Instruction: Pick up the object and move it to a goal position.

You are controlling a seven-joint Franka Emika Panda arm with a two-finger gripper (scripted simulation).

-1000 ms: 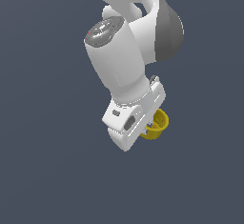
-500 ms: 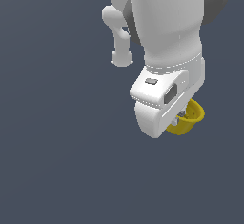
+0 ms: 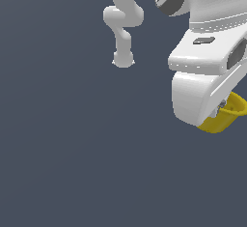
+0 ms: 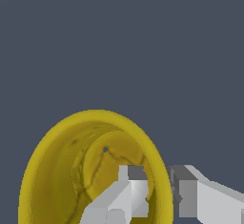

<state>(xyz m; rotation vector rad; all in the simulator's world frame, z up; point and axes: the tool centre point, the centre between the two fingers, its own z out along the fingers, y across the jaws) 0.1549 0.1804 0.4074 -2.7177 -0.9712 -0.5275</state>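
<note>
At the exterior view's right edge, the end effector (image 4: 155, 197) pinches only the thin rim of the yellow cup (image 3: 219, 119), one finger inside; a jolt could swing it loose

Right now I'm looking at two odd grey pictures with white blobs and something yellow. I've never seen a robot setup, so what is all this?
These are computer-simulated pictures of one white robot arm. One picture comes from a camera standing off the arm; it shows the arm's big white end part, the gripper, close up at the exterior view's right. The other comes from a camera on the wrist, looking down past the gripper's two fingers. The yellow thing is a small round cup, hollow with a thin rim. One finger sits inside the cup and the other outside, so the gripper pinches its wall and holds it. Only plain dark grey shows behind; I see nothing else lying anywhere.
</note>
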